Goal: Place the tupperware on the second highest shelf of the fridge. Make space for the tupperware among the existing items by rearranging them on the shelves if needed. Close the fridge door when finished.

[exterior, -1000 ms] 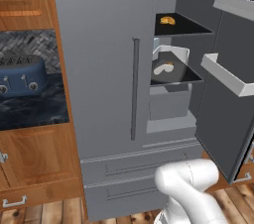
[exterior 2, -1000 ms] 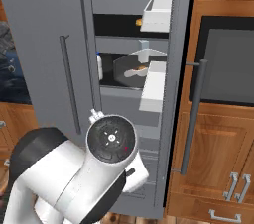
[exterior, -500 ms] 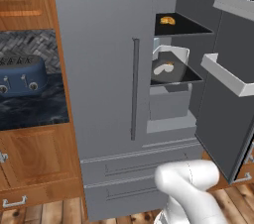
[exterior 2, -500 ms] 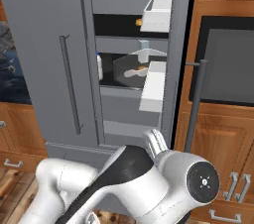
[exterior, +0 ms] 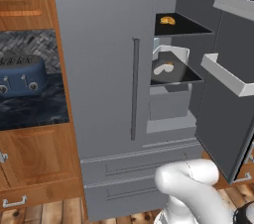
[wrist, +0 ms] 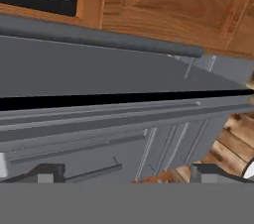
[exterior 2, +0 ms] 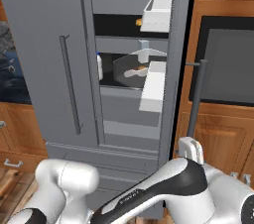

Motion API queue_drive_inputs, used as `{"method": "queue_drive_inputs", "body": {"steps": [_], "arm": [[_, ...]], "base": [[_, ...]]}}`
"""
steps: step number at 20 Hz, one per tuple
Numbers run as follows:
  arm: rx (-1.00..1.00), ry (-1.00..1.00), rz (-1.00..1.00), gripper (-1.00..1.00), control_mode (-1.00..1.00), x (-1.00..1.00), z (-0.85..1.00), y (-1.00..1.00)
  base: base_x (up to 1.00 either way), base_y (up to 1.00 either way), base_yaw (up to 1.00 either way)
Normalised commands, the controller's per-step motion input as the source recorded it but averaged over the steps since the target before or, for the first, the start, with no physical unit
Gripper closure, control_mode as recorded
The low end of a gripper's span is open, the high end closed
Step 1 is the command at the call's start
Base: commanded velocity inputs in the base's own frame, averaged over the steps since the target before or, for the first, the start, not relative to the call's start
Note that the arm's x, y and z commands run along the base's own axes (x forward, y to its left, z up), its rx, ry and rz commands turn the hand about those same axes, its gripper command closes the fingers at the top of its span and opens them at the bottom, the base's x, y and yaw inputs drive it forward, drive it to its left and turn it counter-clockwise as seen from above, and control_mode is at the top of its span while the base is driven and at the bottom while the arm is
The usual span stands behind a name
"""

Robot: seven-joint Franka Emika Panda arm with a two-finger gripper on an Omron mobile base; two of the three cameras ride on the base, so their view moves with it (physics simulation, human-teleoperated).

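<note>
Both dark fingertips (wrist: 47, 172) are seen at the bottom of the hand view, set wide apart with nothing between them; the gripper (wrist: 126, 174) is pointed at the grey outer face of the fridge door (wrist: 99, 72), with its long bar handle (wrist: 99, 39) running across the upper part of that view against wooden cabinet fronts.

In the base views the fridge (exterior: 106, 94) is shown with its right door swung open and its left door shut. The tupperware (exterior: 169, 64) is found on the second highest shelf (exterior: 193, 77), close to that shelf's front edge. It is seen as a white, lidless rectangular tub with rounded corners; its inside looks dark, and a pale, elongated piece of food is lying in it with a small orange-red bit beside it. In the right base view the tub's near wall appears grey and translucent, with the food visible through it. A small white bottle (exterior 2: 99, 67) with a blue cap is standing upright at the shelf's left end, just beside the tub.

On the top shelf (exterior: 188, 29) a small orange-yellow food lump (exterior: 167, 20) is placed right of the middle. White door bins (exterior: 225, 72) are carried on the inner face of the open door. Two drawers (exterior: 139, 178) are seen closed at the fridge's foot.
</note>
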Motion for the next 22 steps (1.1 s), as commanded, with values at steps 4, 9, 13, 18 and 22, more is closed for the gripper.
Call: {"method": "queue_drive_inputs", "body": {"steps": [4,9,13,18,22], "arm": [[0.16,0.02,0.06,-1.00,-1.00,0.81,-0.20,-0.29],[0.14,0.05,0.08,-1.00,-1.00,0.84,-0.24,-0.36],[0.16,0.01,0.04,-1.00,-1.00,0.50,-0.23,-0.56],[0.16,0.00,0.08,-1.00,-1.00,0.52,-0.22,-0.35],[0.14,0.02,0.16,-1.00,-1.00,0.63,-0.33,-0.05]], "base": [[0.00,0.00,0.00],[0.00,0.00,0.00],[0.00,0.00,0.00],[0.00,0.00,0.00],[0.00,0.00,0.00]]}}
